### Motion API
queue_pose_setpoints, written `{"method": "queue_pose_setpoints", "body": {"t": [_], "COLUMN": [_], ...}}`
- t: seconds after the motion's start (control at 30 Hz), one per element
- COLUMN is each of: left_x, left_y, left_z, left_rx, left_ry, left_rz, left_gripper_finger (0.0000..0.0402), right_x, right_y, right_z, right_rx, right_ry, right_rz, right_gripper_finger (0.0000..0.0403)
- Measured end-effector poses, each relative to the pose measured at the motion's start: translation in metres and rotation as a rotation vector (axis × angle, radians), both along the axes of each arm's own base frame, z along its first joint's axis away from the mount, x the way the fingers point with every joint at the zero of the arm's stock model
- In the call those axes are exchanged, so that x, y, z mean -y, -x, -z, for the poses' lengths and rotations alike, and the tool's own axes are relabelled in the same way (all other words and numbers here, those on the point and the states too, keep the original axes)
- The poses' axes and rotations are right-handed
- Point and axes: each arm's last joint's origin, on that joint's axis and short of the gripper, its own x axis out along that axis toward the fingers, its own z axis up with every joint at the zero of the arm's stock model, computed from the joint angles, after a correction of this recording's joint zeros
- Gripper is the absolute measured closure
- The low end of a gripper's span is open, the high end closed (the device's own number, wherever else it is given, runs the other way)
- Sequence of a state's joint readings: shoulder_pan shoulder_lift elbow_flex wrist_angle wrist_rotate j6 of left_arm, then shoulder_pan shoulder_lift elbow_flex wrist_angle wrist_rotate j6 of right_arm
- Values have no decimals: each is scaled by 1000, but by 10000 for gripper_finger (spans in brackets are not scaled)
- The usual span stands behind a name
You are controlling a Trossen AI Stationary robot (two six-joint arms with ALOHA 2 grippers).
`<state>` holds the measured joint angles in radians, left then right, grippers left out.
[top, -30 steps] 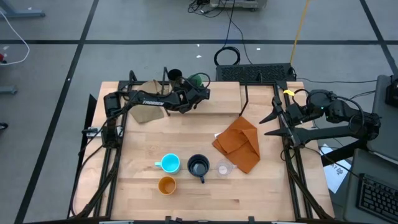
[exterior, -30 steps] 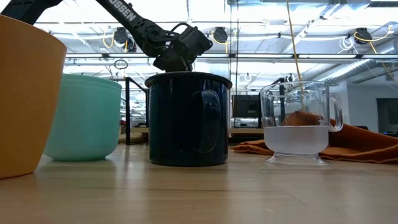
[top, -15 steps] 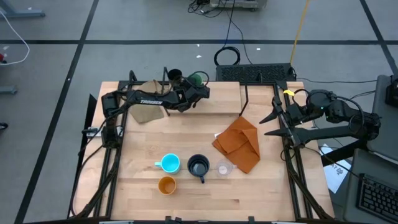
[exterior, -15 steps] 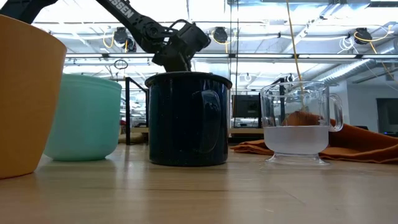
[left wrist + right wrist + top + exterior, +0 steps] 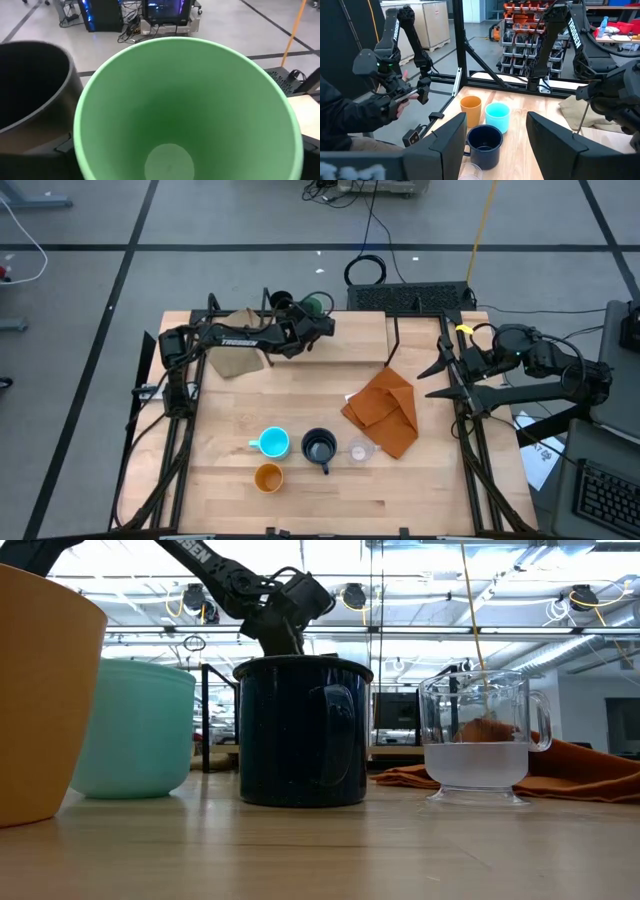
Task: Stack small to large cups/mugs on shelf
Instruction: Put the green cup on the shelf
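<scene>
with jaws spread wide around green cup (image 5: 187,115) | left gripper (image 5: 312,320) holds nothing | close squarely, clear of dark brown cup (image 5: 30,87)

Six drinking vessels: one green cup (image 5: 318,305) and one dark brown cup (image 5: 280,301) at the back, and in front one orange cup (image 5: 267,477), one light blue mug (image 5: 273,443), one navy mug (image 5: 319,448) and one small clear cup (image 5: 358,450). Two cloths: one rust-orange (image 5: 385,410), one tan (image 5: 236,345). Two robot arms. One shelf (image 5: 350,330). One bench (image 5: 240,400).
</scene>
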<state>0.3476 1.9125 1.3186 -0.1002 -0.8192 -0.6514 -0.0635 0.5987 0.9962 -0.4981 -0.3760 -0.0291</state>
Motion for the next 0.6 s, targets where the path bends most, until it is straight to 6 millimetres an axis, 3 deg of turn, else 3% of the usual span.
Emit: {"method": "queue_pose_setpoints", "body": {"t": [0.6], "left_x": [7], "left_y": [-2], "left_z": [-5], "left_rx": [-9], "left_ry": [2], "left_rz": [60], "left_gripper_finger": [2], "right_x": [0], "right_y": [0], "right_z": [0], "right_rx": [4], "right_ry": [8], "right_rz": [-1], "right_gripper_finger": [204]}}
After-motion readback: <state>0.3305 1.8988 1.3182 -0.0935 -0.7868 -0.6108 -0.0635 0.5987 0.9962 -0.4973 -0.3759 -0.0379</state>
